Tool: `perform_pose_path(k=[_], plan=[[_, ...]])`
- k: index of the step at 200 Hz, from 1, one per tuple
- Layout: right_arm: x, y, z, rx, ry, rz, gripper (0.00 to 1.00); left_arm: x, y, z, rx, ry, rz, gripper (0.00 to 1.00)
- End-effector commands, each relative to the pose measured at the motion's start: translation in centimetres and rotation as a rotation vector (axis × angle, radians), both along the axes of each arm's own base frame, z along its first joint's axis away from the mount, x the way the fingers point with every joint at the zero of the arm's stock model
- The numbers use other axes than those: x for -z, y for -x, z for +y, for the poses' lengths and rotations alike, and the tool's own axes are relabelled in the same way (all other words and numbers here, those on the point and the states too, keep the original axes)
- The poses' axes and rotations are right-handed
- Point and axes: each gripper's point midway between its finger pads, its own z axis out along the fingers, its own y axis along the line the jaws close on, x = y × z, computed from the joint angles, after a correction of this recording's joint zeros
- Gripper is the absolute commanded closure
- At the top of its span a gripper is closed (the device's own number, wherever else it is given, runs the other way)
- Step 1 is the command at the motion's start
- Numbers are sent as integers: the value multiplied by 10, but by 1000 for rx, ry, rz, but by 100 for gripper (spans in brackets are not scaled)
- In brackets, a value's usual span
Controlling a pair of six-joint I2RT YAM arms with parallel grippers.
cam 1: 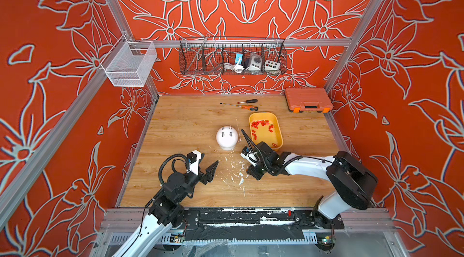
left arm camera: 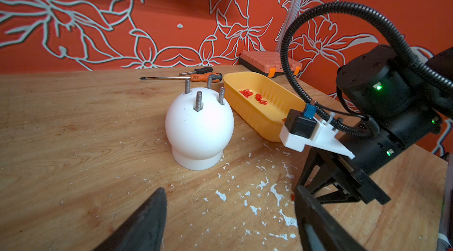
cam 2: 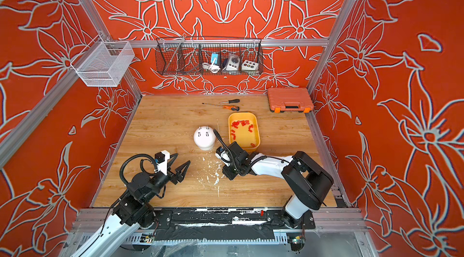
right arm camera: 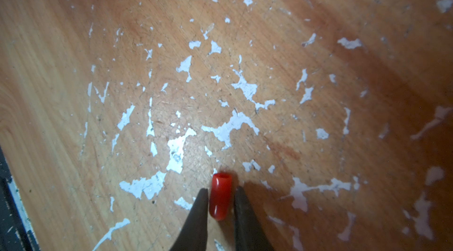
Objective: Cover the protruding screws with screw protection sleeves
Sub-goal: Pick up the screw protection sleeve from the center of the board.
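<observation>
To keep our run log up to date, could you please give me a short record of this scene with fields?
screws: four, upright on the white dome, all bare
spare sleeves: loose in the yellow tray, beside the dome
left gripper: open, over the table, holding nothing
right gripper: jaws either side of one red sleeve at the table; grip cannot be told
progress: no screw covered yet

Red sleeve [right arm camera: 220, 195], white dome [left arm camera: 199, 124], yellow tray [left arm camera: 247, 112], orange walls [cam 1: 226, 4] with pale flower outlines
</observation>
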Motion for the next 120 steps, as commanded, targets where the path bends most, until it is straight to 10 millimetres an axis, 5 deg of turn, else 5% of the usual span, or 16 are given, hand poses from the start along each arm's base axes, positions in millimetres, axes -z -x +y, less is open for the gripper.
perform_pose_path(k=[1,28,63,81,120], plan=[[6,3,-4,-13,45,-3,74,-14,0,-1,4,4,-39,21],[6,6,-8,-12,54,-6,67,-14,0,-1,5,3,-39,21],[10,7,-9,-13,71,-2,75,-14,1,0,5,3,-41,21],[10,8,-10,-15,79,-3,65,-14,0,0,3,3,-40,21],[10,11,-15,-15,99,-10,63,-14,0,-1,5,4,-42,21]])
